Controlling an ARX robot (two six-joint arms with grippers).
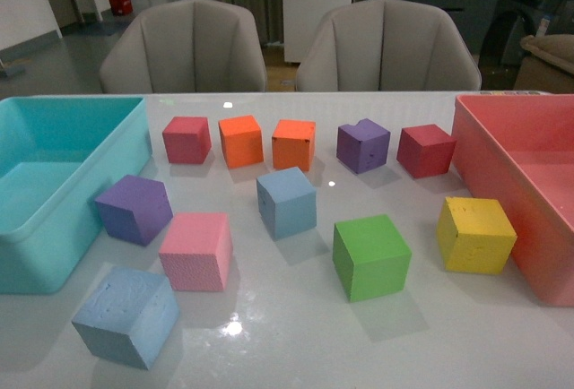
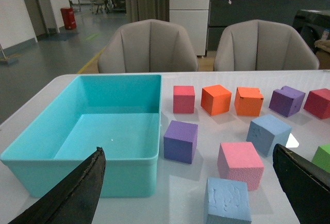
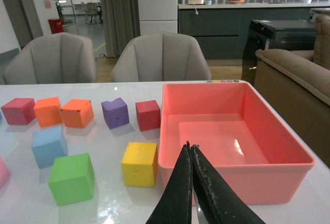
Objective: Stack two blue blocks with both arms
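Not yet stacked on the bench: centre blue block, near blue block toward 7 o'clock from it. Left hand spread wide facing the near one, seemingly ready for a grasp; right hand pinched closed, empty, by the pink bin at 3 o'clock.
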